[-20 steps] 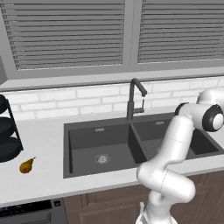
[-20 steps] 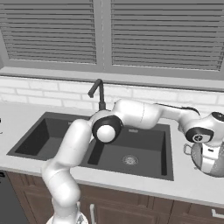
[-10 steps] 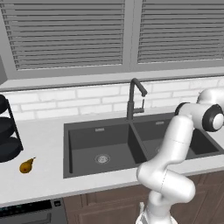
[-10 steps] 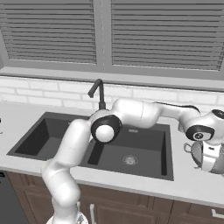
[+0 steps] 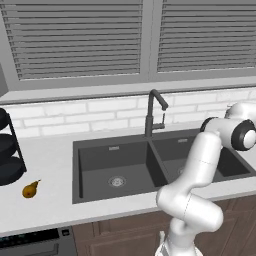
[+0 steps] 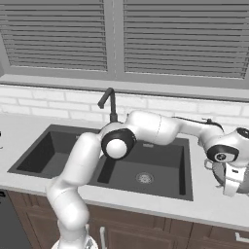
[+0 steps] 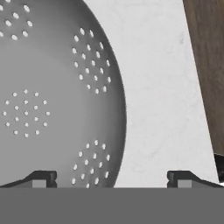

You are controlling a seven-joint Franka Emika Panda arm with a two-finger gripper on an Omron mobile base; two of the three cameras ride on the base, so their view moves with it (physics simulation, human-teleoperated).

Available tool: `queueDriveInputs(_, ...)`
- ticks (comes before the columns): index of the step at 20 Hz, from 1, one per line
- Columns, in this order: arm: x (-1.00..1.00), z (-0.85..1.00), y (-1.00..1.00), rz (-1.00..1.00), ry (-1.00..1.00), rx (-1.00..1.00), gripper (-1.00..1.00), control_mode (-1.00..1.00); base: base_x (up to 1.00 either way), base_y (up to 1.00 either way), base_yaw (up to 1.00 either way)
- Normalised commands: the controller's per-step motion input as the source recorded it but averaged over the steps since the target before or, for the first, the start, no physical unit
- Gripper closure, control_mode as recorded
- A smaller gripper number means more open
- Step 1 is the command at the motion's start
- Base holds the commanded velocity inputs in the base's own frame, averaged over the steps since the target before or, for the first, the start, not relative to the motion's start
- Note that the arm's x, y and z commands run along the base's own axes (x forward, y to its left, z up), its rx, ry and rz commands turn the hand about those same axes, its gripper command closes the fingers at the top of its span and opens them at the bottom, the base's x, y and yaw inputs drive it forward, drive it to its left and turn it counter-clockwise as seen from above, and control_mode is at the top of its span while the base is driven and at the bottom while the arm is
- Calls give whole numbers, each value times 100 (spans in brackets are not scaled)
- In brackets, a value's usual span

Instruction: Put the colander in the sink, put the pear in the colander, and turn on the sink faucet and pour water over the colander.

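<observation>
The colander (image 7: 48,100) is a pale perforated bowl seen from above in the hand view. My gripper (image 7: 113,179) is open and straddles its rim: one fingertip (image 7: 41,178) is over the bowl's inside, the other over the white counter (image 7: 157,87). In the right base view the gripper (image 6: 230,190) points down at the colander (image 6: 217,171) on the counter right of the sink (image 6: 63,146). The pear (image 5: 31,189) lies on the counter left of the sink (image 5: 95,155). The sink faucet (image 5: 155,112) stands behind the divider between the basins, and no water is running.
A dark tiered rack (image 5: 7,155) stands at the far left beside the pear. The counter's front edge and the brown cabinet front (image 7: 210,65) lie close to the colander. A tiled wall and window blinds run behind the sink.
The hand has sunk a little towards the colander. The gripper has stayed open and the pear has not moved.
</observation>
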Motion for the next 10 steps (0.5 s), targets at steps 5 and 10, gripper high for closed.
queueDriveInputs(5,0,-26,0,0,-1,0,-100,-100,0,0,0)
queueDriveInputs(10,2,0,0,-2,-4,0,-100,-100,0,0,0)
